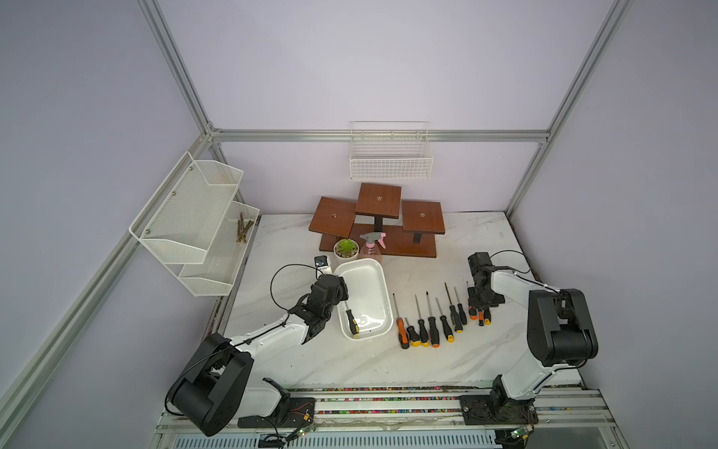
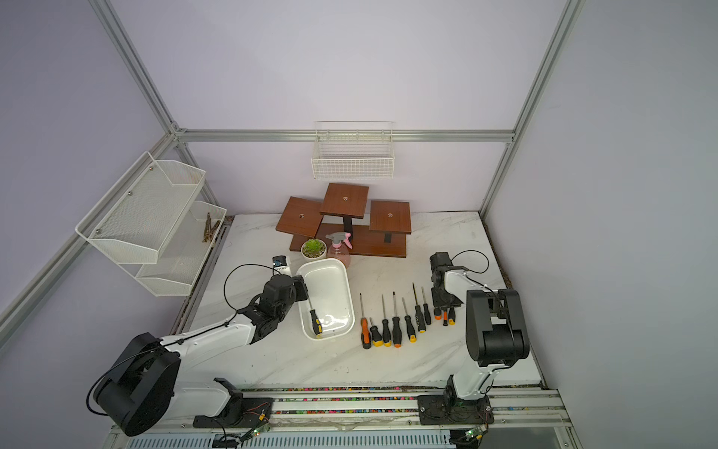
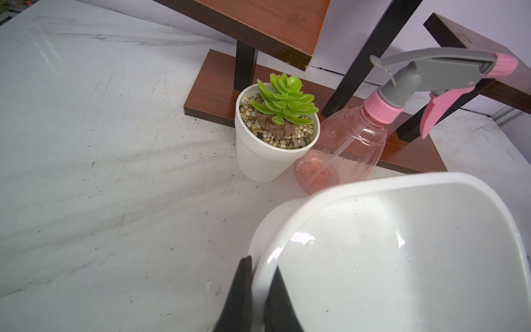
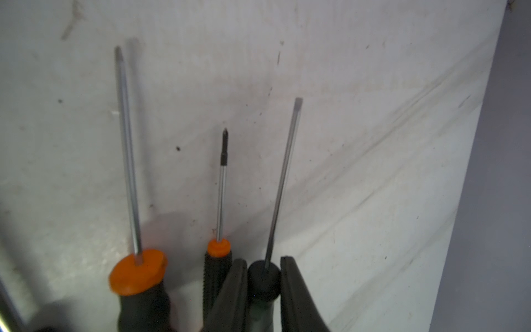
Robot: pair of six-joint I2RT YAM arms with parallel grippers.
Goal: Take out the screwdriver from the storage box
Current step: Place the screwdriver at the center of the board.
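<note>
Clamping the rim of the shallow white plastic storage box (image 1: 365, 283) at its 10 o'clock, the left fingers (image 3: 242, 290) were squeezed tight. The black-and-yellow-handled screwdriver (image 1: 352, 322) lay inside near 7 o'clock. The right fingers (image 4: 232, 287) pinched a slim black-handled screwdriver (image 4: 263, 283) at 3 o'clock on the white marble desk (image 1: 349, 361).

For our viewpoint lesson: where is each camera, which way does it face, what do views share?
Top views: high over the robot's base, looking down across the table; left arm and right arm show.
Left wrist: on left arm, facing succulent pot and spray bottle; left gripper clamps the storage box rim.
Right wrist: on right arm, facing steeply down at the table; right gripper holds a slotted screwdriver.
Shared: storage box, top views and left wrist.
</note>
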